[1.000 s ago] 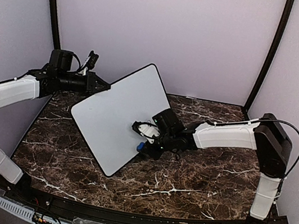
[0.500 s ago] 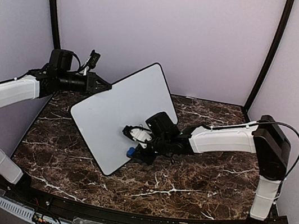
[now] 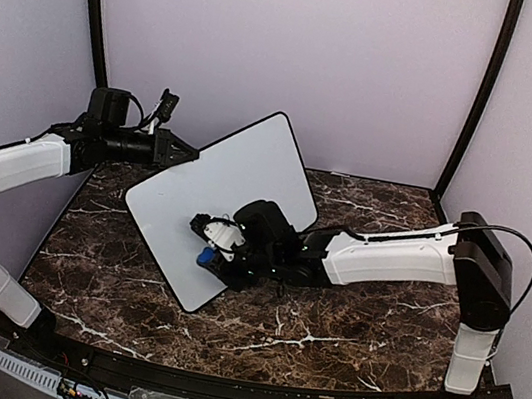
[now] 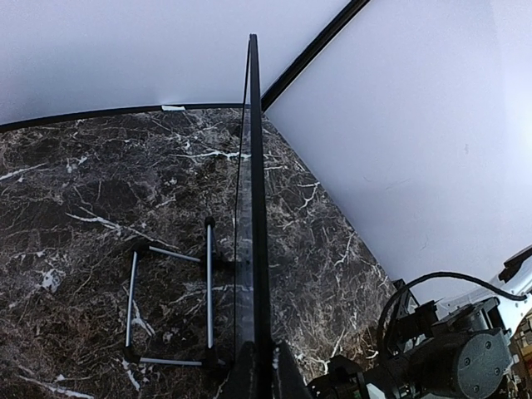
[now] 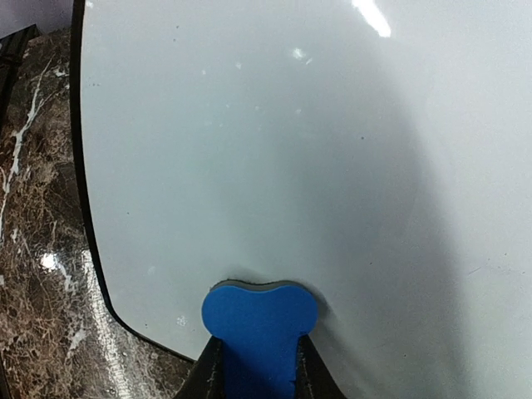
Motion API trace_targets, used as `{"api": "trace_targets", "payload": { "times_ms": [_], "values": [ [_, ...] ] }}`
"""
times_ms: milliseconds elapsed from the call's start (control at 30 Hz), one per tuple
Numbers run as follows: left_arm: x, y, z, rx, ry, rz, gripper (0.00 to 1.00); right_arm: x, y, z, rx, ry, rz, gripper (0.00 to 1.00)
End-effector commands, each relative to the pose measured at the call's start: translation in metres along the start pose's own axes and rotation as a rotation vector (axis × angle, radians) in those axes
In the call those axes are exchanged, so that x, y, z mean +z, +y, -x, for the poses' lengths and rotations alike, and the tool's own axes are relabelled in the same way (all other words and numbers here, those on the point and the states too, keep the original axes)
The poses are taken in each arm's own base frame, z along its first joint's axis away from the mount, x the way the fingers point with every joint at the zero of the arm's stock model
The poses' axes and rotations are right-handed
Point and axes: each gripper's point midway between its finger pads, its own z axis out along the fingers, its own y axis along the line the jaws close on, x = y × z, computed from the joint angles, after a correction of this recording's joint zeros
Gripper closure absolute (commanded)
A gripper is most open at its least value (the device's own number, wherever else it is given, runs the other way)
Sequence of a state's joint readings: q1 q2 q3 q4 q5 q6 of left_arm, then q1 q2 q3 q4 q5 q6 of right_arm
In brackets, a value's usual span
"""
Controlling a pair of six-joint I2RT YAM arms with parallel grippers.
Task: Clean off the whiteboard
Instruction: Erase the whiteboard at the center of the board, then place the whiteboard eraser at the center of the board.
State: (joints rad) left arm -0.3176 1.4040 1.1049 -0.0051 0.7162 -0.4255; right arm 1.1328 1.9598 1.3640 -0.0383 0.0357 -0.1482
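The whiteboard [image 3: 211, 196] stands tilted on the marble table, white with a thin black rim, and I see no writing on it. My left gripper [image 3: 177, 152] is shut on its upper left edge; the left wrist view shows the board edge-on [image 4: 252, 166] between the fingers. My right gripper [image 3: 209, 251] is shut on a small blue eraser [image 3: 204, 257] and presses it against the board's lower part. In the right wrist view the eraser [image 5: 259, 328] sits squeezed between the fingers against the clean white board [image 5: 274, 141], near its lower left corner.
The dark marble table [image 3: 359, 316] lies under the board. A thin metal wire stand [image 4: 170, 303] lies flat on the table behind the board. Purple walls close in the back and both sides.
My right gripper has slid the eraser leftward across the lower part of the whiteboard, from its right edge toward the middle. The left arm and board have stayed put.
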Motion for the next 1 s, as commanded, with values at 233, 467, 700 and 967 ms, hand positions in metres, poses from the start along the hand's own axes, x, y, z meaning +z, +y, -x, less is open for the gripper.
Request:
{"api": "trace_targets", "payload": {
  "times_ms": [233, 467, 700, 967],
  "values": [
    [0.003, -0.026, -0.018, -0.006, 0.068, -0.102, 1.00, -0.081, -0.111, 0.029, 0.153, -0.209, -0.377, 0.78],
    [0.004, -0.024, -0.018, -0.010, 0.066, -0.094, 1.00, -0.128, -0.194, -0.049, 0.401, -0.130, -0.669, 0.77],
    [0.003, -0.020, -0.015, -0.003, 0.052, -0.067, 1.00, -0.161, -0.243, -0.126, 0.621, -0.045, -0.872, 0.76],
    [0.007, -0.011, -0.011, -0.014, 0.047, -0.048, 1.00, -0.163, -0.267, -0.198, 0.814, 0.077, -0.933, 0.75]
  ]
}}
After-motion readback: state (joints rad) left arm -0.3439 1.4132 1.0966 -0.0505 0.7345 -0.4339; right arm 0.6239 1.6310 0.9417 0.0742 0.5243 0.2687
